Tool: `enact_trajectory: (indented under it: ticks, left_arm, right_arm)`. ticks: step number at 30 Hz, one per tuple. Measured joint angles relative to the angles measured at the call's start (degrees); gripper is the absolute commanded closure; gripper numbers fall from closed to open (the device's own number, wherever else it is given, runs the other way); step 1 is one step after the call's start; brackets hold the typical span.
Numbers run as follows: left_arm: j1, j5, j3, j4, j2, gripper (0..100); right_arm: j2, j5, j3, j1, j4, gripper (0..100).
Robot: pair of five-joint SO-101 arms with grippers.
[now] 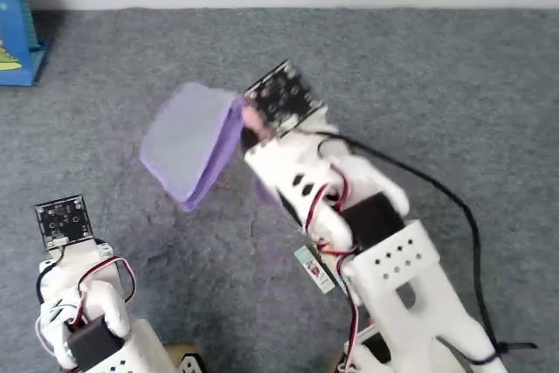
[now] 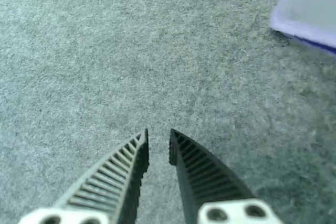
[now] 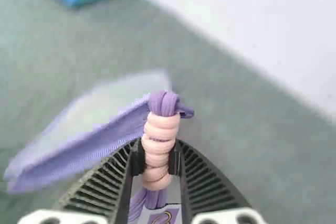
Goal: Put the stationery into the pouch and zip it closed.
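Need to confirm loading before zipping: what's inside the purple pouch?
The purple pouch shows its pale side and purple edge; its walls hide whatever is inside. The right gripper is shut on its pink pull cord.

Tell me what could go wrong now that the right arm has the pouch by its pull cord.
1. The right gripper pinches only the pink pull cord, so the purple pouch may swing or slip free.
2. The left gripper sits apart over the grey mat, not steadying the pouch; a pull may drag the whole pouch instead of moving the zip.
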Motion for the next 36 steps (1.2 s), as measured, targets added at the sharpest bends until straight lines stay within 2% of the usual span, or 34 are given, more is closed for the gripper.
enact_trajectory:
  ticks: [10,19,23,30,36]
  left_arm:
    - [0.0,0.0,0.0,0.0,0.0,93]
    - [0.0,0.0,0.0,0.0,0.0,93]
    - [0.0,0.0,0.0,0.0,0.0,93]
    - [0.0,0.0,0.0,0.0,0.0,93]
    - [0.0,0.0,0.0,0.0,0.0,93]
  right_arm:
    - [13.7,6.7,-15.8,7.6,-9.9,99.1]
    - [29.6,12.8,-33.1,10.7,-14.9,99.1]
    - [33.9,16.4,-36.3,8.4,-14.7,99.1]
    - [34.6,17.4,-36.4,1.1,-6.2,99.1]
    - [34.5,17.4,-36.7,0.4,-3.3,99.1]
